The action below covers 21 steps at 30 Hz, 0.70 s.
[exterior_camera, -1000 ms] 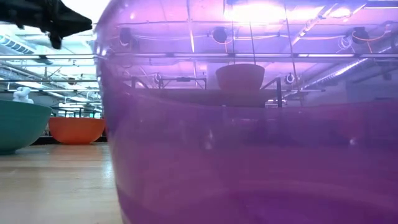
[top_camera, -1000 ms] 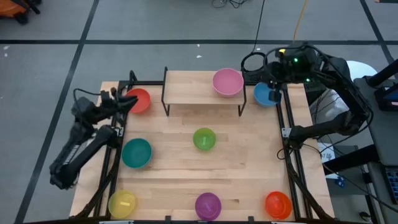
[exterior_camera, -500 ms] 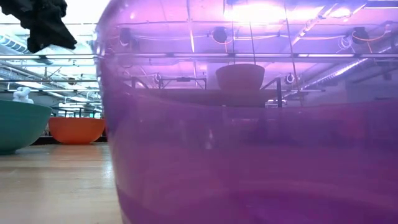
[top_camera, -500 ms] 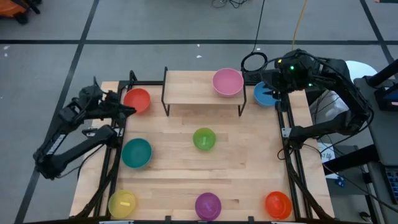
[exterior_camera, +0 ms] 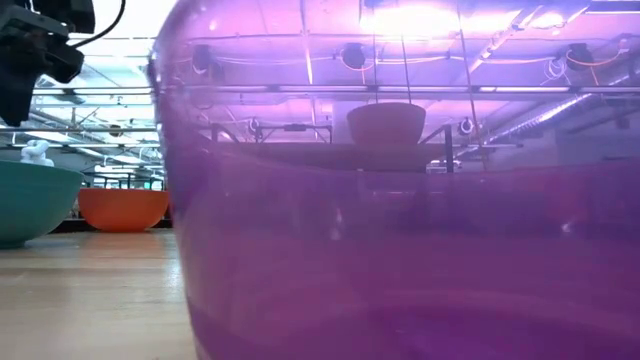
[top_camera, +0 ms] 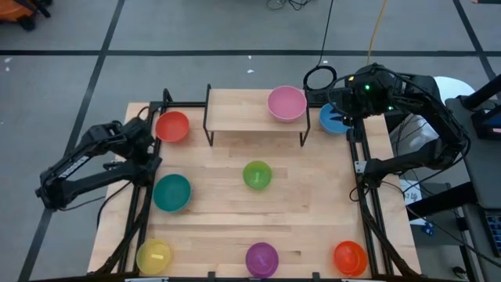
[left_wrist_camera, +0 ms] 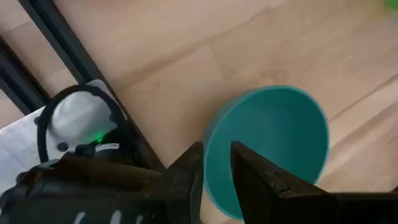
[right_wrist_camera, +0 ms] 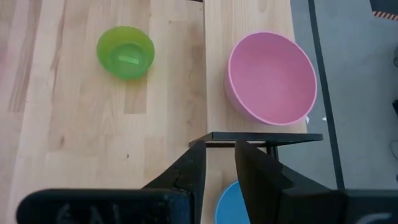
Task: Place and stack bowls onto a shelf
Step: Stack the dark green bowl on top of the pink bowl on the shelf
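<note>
Dark against the desk's (top_camera: 305, 211) left rail, the left tool (left_wrist_camera: 216, 163) hung by the far-left rim of the teal bowl (top_camera: 171, 192), its fingers (left_wrist_camera: 189, 177) drawn close with only a narrow gap and nothing between them. In the high view that arm lay folded along the left edge, with the red bowl (top_camera: 172, 126) at the far-left corner and the yellow bowl (top_camera: 154, 255) at the near-left corner, both apart from it.

Further right, the shelf (top_camera: 235, 113) stood at the far middle of the desk, carrying the pink bowl (top_camera: 286, 103) at its right end; the rest of its board was bare wood. The green bowl (top_camera: 257, 175) sat on the desk in front of the shelf, near the centre, and the purple bowl (top_camera: 261, 258) sat at the near edge, so close to the low camera that it filled most of that view.

At the far right, the right tool (right_wrist_camera: 219, 163) hovered over the blue bowl (top_camera: 335, 118), which rested on the desk just beside the shelf's right legs. Its fingers (right_wrist_camera: 193, 163) also stood nearly together and held nothing. The orange bowl (top_camera: 350, 257) lay at the near-right corner.
</note>
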Available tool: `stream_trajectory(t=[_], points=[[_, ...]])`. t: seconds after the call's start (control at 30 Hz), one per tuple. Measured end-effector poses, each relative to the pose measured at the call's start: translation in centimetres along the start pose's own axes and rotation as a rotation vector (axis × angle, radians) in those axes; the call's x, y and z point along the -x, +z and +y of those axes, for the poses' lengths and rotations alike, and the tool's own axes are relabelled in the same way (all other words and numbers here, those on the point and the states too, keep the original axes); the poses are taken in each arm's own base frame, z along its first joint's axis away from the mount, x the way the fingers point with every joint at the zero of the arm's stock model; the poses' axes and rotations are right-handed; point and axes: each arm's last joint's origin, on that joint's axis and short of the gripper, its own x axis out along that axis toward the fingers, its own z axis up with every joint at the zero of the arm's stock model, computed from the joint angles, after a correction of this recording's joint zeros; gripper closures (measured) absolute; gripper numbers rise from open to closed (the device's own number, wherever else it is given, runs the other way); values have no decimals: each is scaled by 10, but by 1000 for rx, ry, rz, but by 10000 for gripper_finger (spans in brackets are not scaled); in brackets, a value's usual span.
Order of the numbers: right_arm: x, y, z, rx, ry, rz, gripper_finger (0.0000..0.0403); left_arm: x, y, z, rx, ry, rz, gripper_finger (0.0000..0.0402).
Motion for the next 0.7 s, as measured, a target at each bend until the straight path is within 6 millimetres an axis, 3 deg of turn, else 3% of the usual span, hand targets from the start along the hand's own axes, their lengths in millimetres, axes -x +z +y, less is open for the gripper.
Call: stream_trajectory(t=[0.27,0.7], points=[[0,0,0,2,-1,-1,324,-9,10,-11,-27,27,68,316],[0,0,0,28,0,-1,325,-56,35,-62,-227,100,223,316]])
